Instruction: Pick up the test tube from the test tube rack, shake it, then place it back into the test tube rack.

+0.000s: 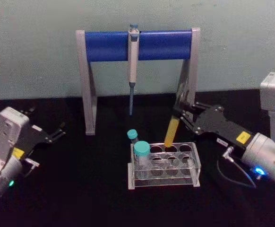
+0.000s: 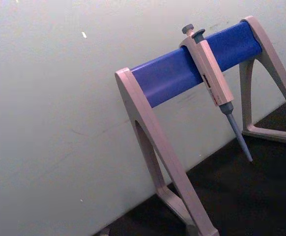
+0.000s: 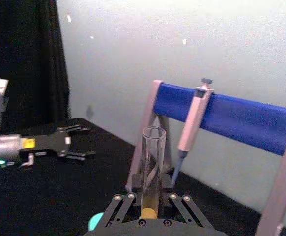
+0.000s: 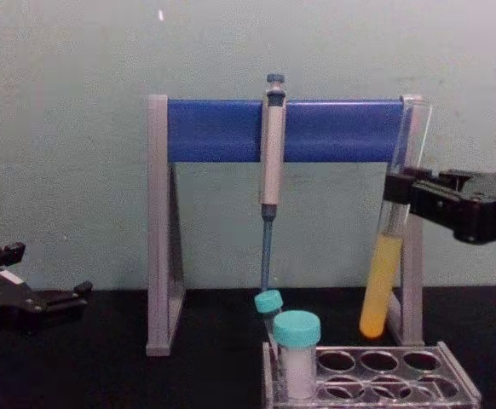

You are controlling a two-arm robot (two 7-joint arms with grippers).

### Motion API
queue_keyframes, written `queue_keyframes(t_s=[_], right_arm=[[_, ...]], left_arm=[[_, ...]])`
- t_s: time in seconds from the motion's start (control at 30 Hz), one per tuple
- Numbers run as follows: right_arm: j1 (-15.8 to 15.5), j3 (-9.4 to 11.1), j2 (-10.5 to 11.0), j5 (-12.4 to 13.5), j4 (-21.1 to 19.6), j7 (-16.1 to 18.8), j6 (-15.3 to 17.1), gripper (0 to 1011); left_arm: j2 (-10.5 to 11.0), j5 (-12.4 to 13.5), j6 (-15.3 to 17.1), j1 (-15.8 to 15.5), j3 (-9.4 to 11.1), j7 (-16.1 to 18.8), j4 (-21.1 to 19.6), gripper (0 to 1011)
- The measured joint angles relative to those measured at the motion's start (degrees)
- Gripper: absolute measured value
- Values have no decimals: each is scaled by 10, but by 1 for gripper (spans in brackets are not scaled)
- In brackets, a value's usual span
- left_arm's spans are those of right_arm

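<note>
The test tube (image 1: 171, 132), a slim clear tube with yellow-orange liquid in its lower half, hangs tilted with its round bottom just above the back row of the test tube rack (image 1: 175, 178). My right gripper (image 1: 179, 113) is shut on the tube's upper part. From the chest view the tube (image 4: 383, 273) clears the rack's top plate (image 4: 463, 377) by a small gap, held by the right gripper (image 4: 399, 192). The right wrist view looks along the tube (image 3: 153, 162) between the fingers (image 3: 117, 206). My left gripper (image 1: 59, 132) hangs open just above the table at the far left.
Two teal-capped vials (image 1: 141, 150) (image 1: 132, 135) stand at the rack's left end. Behind the rack a grey-and-blue pipette stand (image 1: 109, 46) holds a pipette (image 1: 133, 56); its right leg (image 4: 412, 256) is close behind the tube. Black tabletop lies around the rack.
</note>
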Motion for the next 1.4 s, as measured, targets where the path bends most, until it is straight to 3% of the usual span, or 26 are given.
queue_keyframes(t_s=[0.4, 1.4], right_arm=[[-16, -15, 20, 20, -10, 20, -2, 228], [24, -56, 11, 2, 39, 26, 0, 228]], left_arm=[[0, 0, 0, 0, 0, 0, 0, 1001], [0, 0, 0, 0, 0, 0, 0, 1001]])
